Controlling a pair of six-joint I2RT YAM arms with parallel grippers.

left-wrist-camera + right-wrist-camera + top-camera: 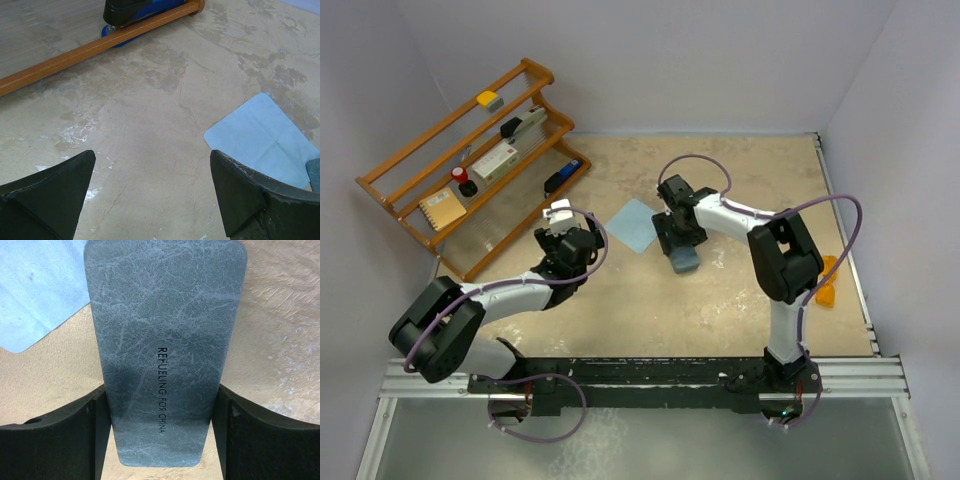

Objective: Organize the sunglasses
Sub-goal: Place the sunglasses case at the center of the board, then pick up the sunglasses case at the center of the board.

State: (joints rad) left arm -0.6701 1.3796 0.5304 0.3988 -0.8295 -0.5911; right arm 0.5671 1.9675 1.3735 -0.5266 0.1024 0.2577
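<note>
A blue-grey leather-look sunglasses case (165, 340) printed "REFUELING FOR CHINA" lies between the jaws of my right gripper (162, 430), which are opening on both its sides. In the top view the case (684, 262) is at mid-table under the right gripper (677, 243). A light blue cleaning cloth (633, 225) lies flat just left of it, and shows in the left wrist view (265, 140) and the right wrist view (35, 290). An orange object, likely the sunglasses (827, 282), lies at the table's right edge. My left gripper (563, 232) is open and empty over bare table (152, 175).
A wooden tiered rack (470, 160) stands at the back left and holds a notepad, a stapler and other small office items. Its bottom rail (90, 47) and a blue stapler (135, 10) lie just ahead of the left gripper. Walls enclose the table.
</note>
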